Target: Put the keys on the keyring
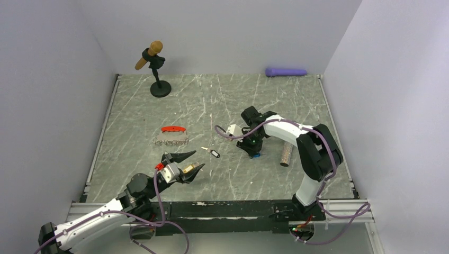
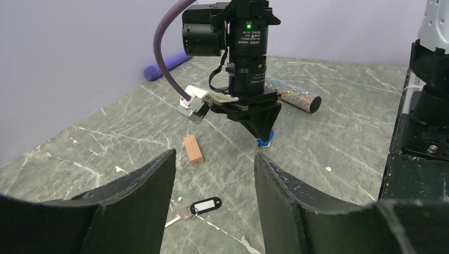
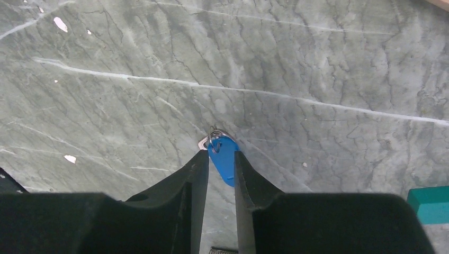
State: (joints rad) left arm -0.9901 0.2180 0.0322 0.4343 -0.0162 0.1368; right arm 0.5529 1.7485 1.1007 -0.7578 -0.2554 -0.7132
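Note:
The keyring, a red clip [image 1: 173, 128] on a bunched silver chain [image 1: 170, 140], lies left of centre. A black-tagged key [image 1: 214, 153] lies on the table, and in the left wrist view [image 2: 204, 206] it sits between and just past my open fingers. My left gripper [image 1: 198, 159] [image 2: 214, 156] is open and empty, just short of that key. My right gripper [image 1: 255, 153] [image 3: 219, 156] points down at the table, its fingers opening around the blue tag of a blue-tagged key [image 3: 223, 156] [image 2: 265, 142]. A yellow-tagged key is in view.
A tan block [image 2: 193, 150] lies between the two grippers. A teal block [image 3: 429, 203] lies near the right gripper. A glittery cylinder [image 1: 286, 153] lies right of the right gripper. A purple cylinder [image 1: 286, 72] and a microphone stand [image 1: 156, 69] are at the back wall.

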